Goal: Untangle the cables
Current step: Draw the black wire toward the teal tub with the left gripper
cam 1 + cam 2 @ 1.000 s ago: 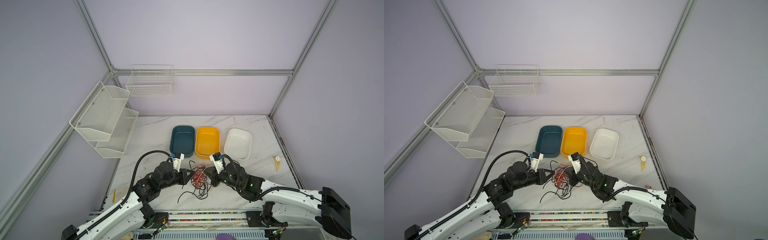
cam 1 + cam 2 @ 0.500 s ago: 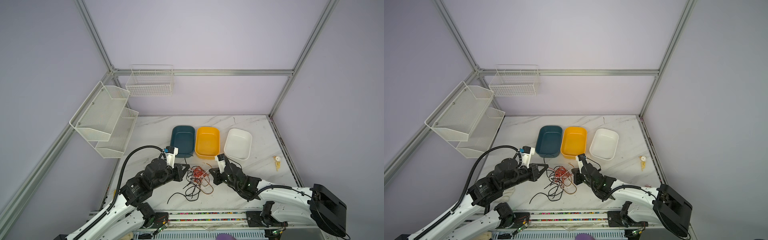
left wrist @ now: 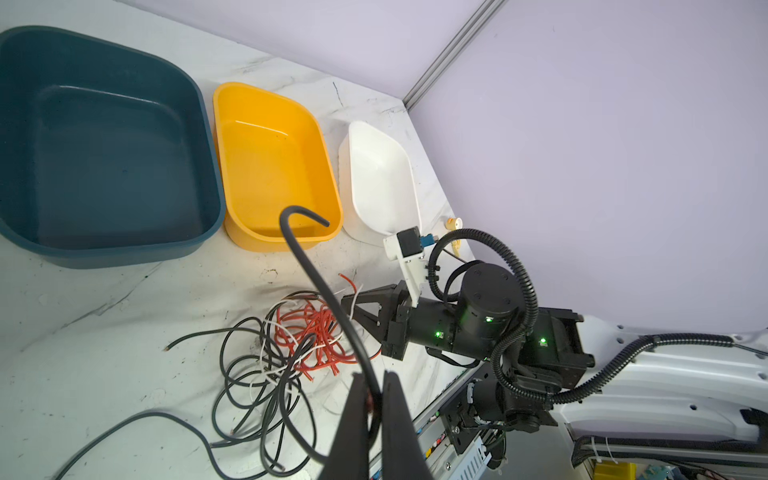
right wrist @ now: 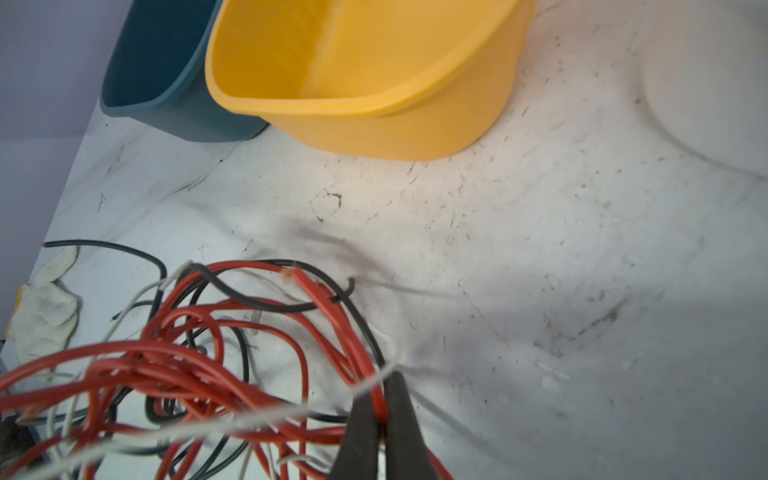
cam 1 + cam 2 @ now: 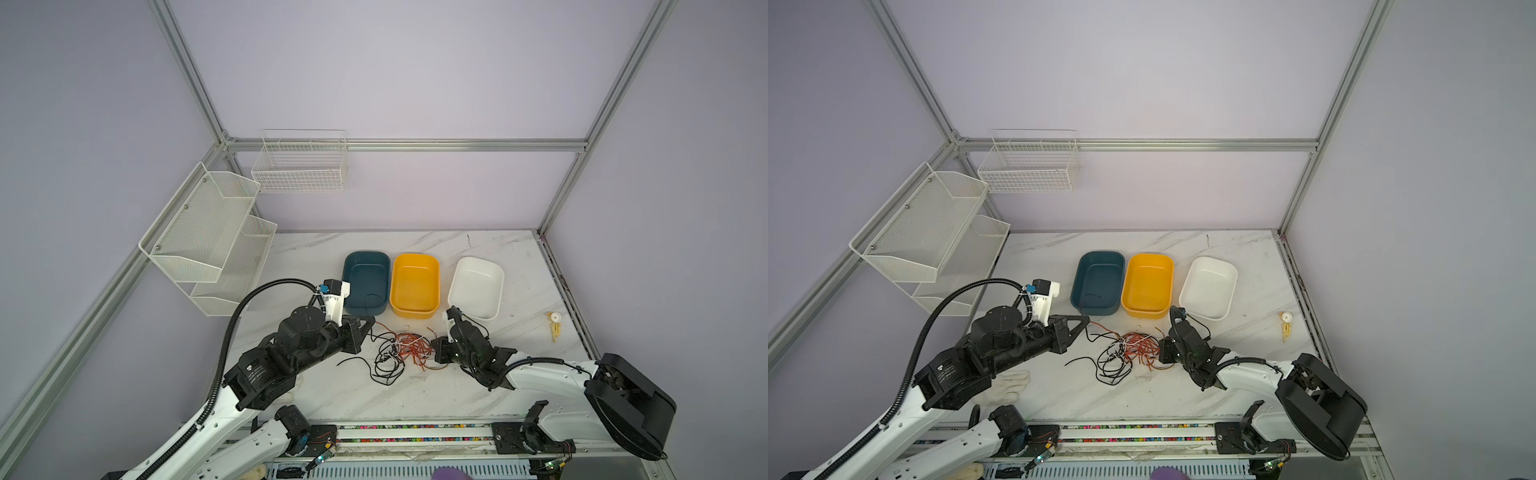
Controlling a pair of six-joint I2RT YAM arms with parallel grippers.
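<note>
The cables (image 5: 399,351) (image 5: 1129,351) lie as a tangle of black, red-orange and white wires on the marble table, in front of the trays. My left gripper (image 5: 371,320) (image 3: 374,384) hovers at the tangle's left, shut on a black cable (image 3: 316,282). That cable's hooked free end sticks up past the jaws, and its other part trails down into the heap. At the tangle's right edge, low on the table, my right gripper (image 5: 434,344) (image 4: 380,392) is shut on a red cable (image 4: 332,320). A white strand crosses just in front of its jaws.
A blue tray (image 5: 365,309), a yellow tray (image 5: 413,312) and a white tray (image 5: 473,313) stand in a row behind the tangle. A white glove (image 5: 1009,384) lies near the left arm. A small yellow object (image 5: 554,326) sits at the right. Wire shelves (image 5: 208,241) hang on the left wall.
Both grippers have drawn apart from the middle of the heap. The left one rose and went back-left with the black cable. The tangle has loosened, with black loops spread toward the front left.
</note>
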